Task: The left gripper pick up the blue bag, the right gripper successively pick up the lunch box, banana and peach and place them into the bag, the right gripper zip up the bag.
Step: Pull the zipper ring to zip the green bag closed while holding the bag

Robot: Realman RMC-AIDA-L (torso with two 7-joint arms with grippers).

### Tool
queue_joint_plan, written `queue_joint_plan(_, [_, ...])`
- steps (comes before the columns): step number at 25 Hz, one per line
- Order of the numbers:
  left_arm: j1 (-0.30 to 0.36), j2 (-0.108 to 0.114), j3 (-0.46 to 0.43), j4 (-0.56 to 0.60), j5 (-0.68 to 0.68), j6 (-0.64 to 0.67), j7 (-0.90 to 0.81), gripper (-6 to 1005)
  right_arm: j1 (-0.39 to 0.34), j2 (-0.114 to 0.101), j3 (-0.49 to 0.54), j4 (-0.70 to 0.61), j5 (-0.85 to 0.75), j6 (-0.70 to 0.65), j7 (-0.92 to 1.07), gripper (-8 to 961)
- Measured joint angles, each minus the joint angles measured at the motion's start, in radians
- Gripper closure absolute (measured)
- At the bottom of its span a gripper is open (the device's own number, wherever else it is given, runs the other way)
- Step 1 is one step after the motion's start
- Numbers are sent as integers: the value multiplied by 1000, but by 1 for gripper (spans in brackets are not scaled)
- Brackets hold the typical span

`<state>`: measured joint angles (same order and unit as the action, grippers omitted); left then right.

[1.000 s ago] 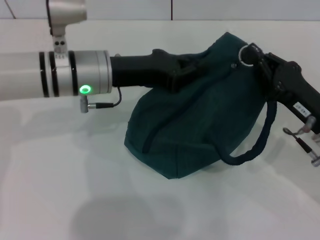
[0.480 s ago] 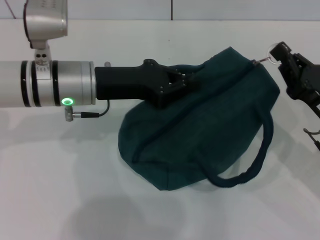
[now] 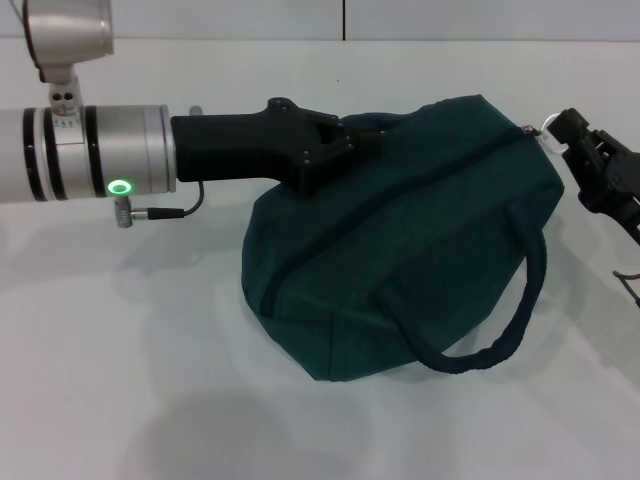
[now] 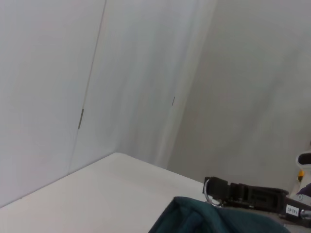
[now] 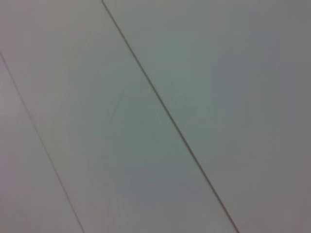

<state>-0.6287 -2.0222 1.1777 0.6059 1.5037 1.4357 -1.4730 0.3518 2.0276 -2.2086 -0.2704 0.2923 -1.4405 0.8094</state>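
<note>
- The left arm is reaching in horizontally from the left edge of the head view, its silver forearm carrying a lit green ring, its black wrist section tapering toward the bag.
- The left gripper [image 3: 345,140] is pressing into the top left shoulder of the blue bag [image 3: 400,230]; its fingers are lying against or in the fabric there, and I cannot tell whether they are apart or clamped.
- The right gripper [image 3: 565,135] is sitting at the right edge of the head view, just beside the bag's upper right corner, with its fingers together on the zipper pull ring [image 3: 548,128] at the end of the zipper line.
- In the left wrist view, that same ring [image 4: 210,187] is showing at the tip of the right gripper [image 4: 218,187], just above the bag's dark teal fabric [image 4: 194,218].
- The bag is resting on the white surface [image 3: 150,350], bulging and closed along its zipper, with its dark carry handle [image 3: 500,330] looping down the right side onto the surface.
- Open white surface is stretching in front of the bag and to its left under the arm; the surface's far edge is meeting a pale wall just behind the bag.
- The right wrist view is showing only pale panels crossed by thin dark seams.
</note>
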Motion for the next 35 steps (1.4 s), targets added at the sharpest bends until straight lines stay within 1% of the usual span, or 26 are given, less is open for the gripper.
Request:
queue_joint_plan(4, [-5, -3, 0, 0, 14, 0, 0, 969, 1, 0, 1, 0, -4, -10, 0, 916])
queue_joint_plan(10, [1, -4, 0, -6, 20, -1, 4, 972, -17, 0, 31, 7, 24, -85, 4, 686])
queue_joint_plan(15, [2, -7, 0, -9, 21, -4, 17, 972, -29, -5, 56, 86, 43, -176, -2, 523])
queue_joint_plan(17, [2, -7, 0, -9, 21, -4, 17, 972, -21, -7, 53, 128, 41, -175, -25, 524])
queue_joint_plan(21, [2, -8, 0, -9, 21, -4, 25, 972, 0, -10, 38, 192, 32, -129, -99, 526])
queue_joint_plan(25, [2, -10, 0, -6, 21, -5, 31, 971, 15, -11, 38, 195, -2, -78, -132, 528])
queue_joint_plan(32, [-1, -14, 0, -2, 21, -5, 31, 971, 79, -8, 35, 187, -73, 32, -174, 558])
queue_joint_plan(35, [-3, -15, 0, -3, 20, -5, 31, 973, 104, -8, 33, 177, -97, 58, -176, 567])
